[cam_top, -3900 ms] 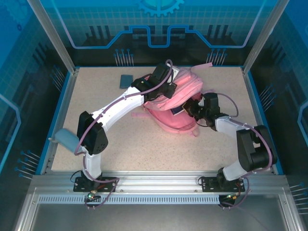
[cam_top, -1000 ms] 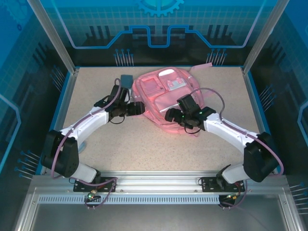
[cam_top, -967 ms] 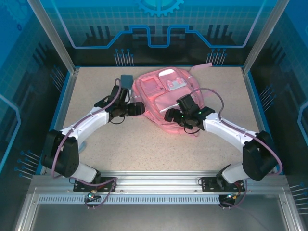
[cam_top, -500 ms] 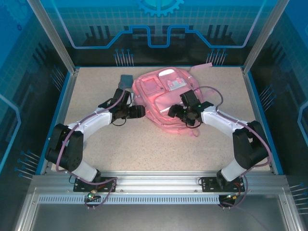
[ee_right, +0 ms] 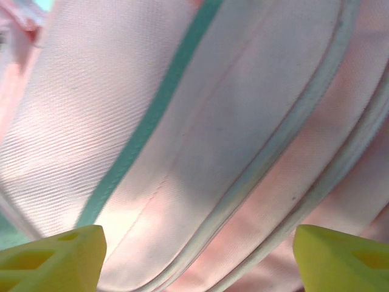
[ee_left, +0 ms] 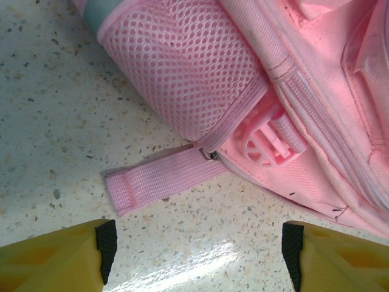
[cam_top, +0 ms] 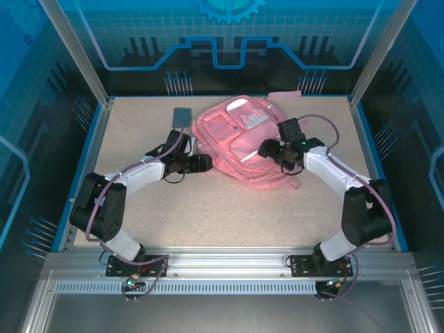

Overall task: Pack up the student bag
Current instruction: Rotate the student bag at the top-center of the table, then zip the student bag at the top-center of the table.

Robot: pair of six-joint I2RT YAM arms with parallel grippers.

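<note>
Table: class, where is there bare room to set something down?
Free: the wide near strip of table between the bag and the arm bases; the far right corner beside the bag. Crowded: the bag's sides, where the left gripper and right gripper sit, and by the grey pad.

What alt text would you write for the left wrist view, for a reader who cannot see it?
The pink student bag lies on a speckled table, showing its mesh side pocket, plastic buckle and a loose webbing strap. The left gripper is open near the strap, holding nothing.

overhead cam, wrist cams close on bag point(cam_top: 239, 142)
</note>
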